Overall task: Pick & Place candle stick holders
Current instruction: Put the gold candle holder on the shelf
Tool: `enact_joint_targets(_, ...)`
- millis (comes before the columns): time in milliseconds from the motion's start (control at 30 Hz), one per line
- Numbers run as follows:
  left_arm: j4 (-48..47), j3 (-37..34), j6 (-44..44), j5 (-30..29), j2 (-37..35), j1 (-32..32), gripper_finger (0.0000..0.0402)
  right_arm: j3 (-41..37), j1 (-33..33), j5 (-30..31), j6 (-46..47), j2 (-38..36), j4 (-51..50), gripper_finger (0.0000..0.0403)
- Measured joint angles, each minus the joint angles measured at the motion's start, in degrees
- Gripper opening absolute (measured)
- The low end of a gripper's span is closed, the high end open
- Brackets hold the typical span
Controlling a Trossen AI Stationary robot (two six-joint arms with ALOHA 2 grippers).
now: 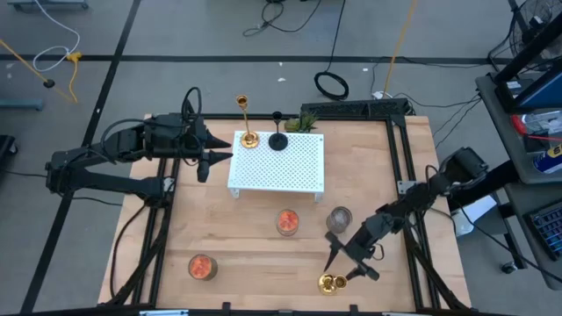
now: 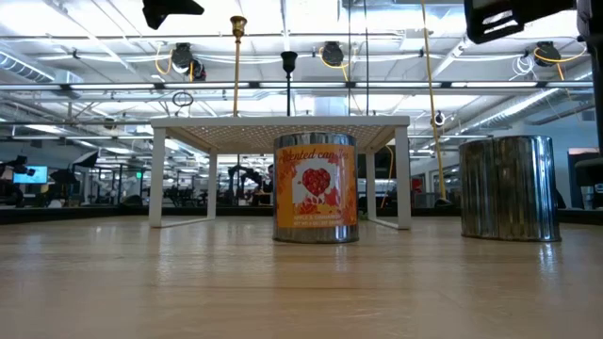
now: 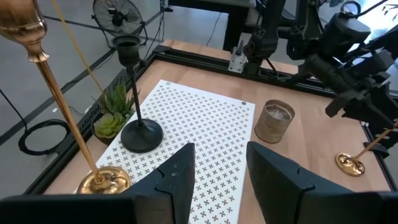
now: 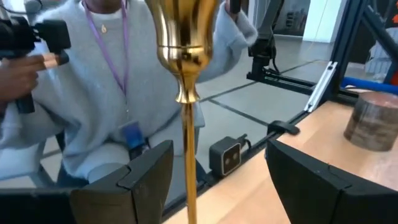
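A tall gold candlestick (image 1: 248,138) and a shorter black one (image 1: 277,140) stand by their round bases on the far left part of the white perforated stand (image 1: 290,167); both also show in the left wrist view (image 3: 68,134) (image 3: 138,118). My left gripper (image 1: 204,164) hovers open and empty just left of the stand. A second gold candlestick (image 1: 332,283) sits near the table's near edge, its base on the wood and its stem tilted toward my right gripper (image 1: 347,266). That gripper is open, with the stem (image 4: 189,155) between its fingers. My right gripper has its fingers (image 4: 140,177) wide apart on either side of the gold candlestick's stem, coming level from the table's right. A gap shows between the stem and each finger. I cannot tell whether any part of the gripper touches the candlestick.
An orange candle jar (image 1: 287,222) and a grey jar (image 1: 339,218) stand mid-table, and another orange jar (image 1: 202,267) stands at the near left. A small green plant (image 1: 304,123) sits behind the stand. A person (image 4: 93,93) sits beyond the table's near edge.
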Motion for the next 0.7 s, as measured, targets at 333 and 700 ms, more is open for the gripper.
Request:
enact_joint_targets(333,0.0,0.0,0.0,0.0,0.0,0.0,0.0152,1.1,0.2,-0.1,2.4,0.8,1.4,0.0213)
enact_joint_targets(700,-0.1,0.0,-0.1,0.1,0.0,0.0,0.0152,5.4,2.9,-2.9,-3.1,1.0,-4.5,0.0175)
